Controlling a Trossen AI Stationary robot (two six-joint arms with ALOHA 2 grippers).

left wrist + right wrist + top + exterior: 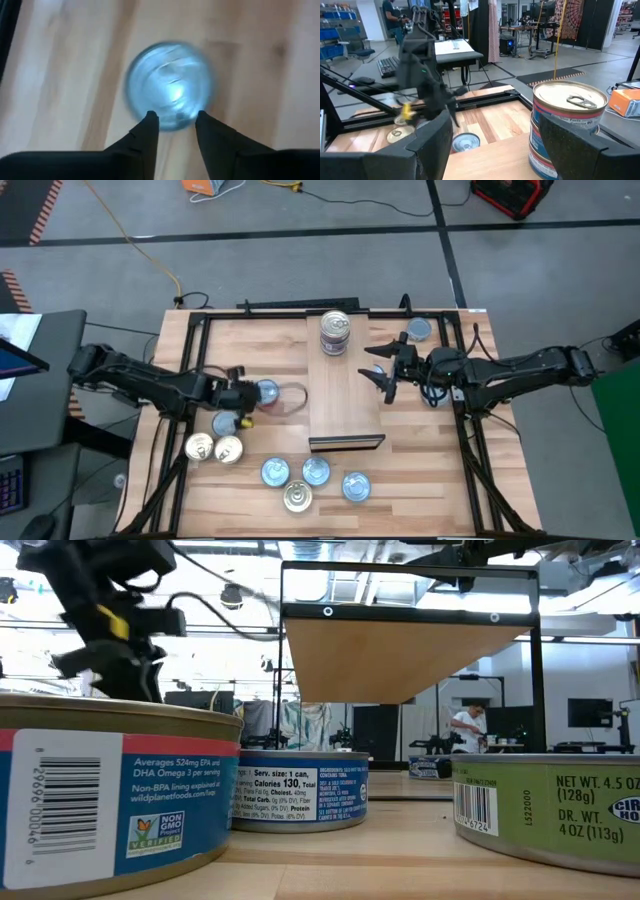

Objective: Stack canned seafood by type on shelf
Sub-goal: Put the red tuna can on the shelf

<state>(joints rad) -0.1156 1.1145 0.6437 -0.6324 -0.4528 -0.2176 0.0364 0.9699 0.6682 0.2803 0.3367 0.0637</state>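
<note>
Left hand [252, 394] sits over the desk [260, 345] left of the shelf [345, 395], right above a blue-top tin [267, 391]. In left wrist view its fingers [148, 131] stand a little apart, tips at the rim of that tin [167, 85]; can't tell if they touch it or grip it. The tin lies flat on the desk, not on the shelf.

Right hand [385, 366] hovers at the shelf's right edge, fingers spread wide, holding nothing. It faces a stack of tins [335, 333] at the shelf's far end; in right wrist view the top one [568, 107] has a silver pull-tab lid.

Other tins on the desk: two gold-top [214, 448] near the front left, three blue-top [316, 472] and one gold-top [297, 497] at the front, one blue-top [420, 330] by the far right corner.
</note>
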